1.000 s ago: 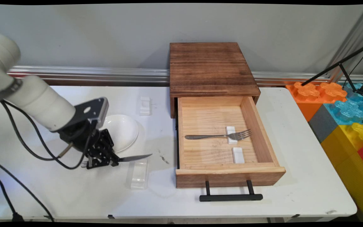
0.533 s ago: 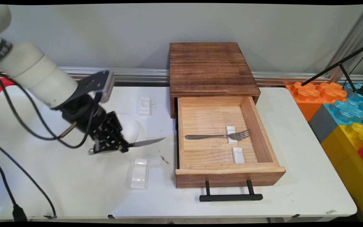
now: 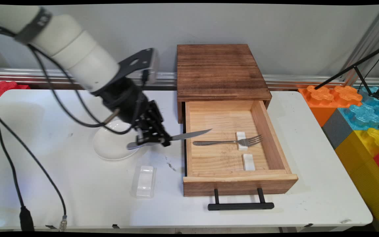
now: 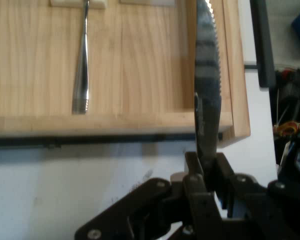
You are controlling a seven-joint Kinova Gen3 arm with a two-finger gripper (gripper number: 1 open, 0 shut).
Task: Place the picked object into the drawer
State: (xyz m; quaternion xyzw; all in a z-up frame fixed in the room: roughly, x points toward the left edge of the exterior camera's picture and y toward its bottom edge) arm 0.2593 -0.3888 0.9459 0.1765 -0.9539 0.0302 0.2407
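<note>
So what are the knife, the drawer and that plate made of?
Knife: looks like metal, shiny grey with a serrated edge. Drawer: pale, apparently unfinished wood with plain grain, set in a darker stained box. Plate: glossy white, perhaps ceramic or plastic; I cannot tell which.

You will find no readable text, label, brand, number or sign in either view: nothing legible shows on the arm, the wooden drawer box, the cutlery, the white dish or the coloured blocks at the right edge.

White table [image 3: 317, 171] — bearing wooden drawer box [image 3: 222, 70], white plate [image 3: 110, 148], two white rests [image 3: 144, 181]
</note>
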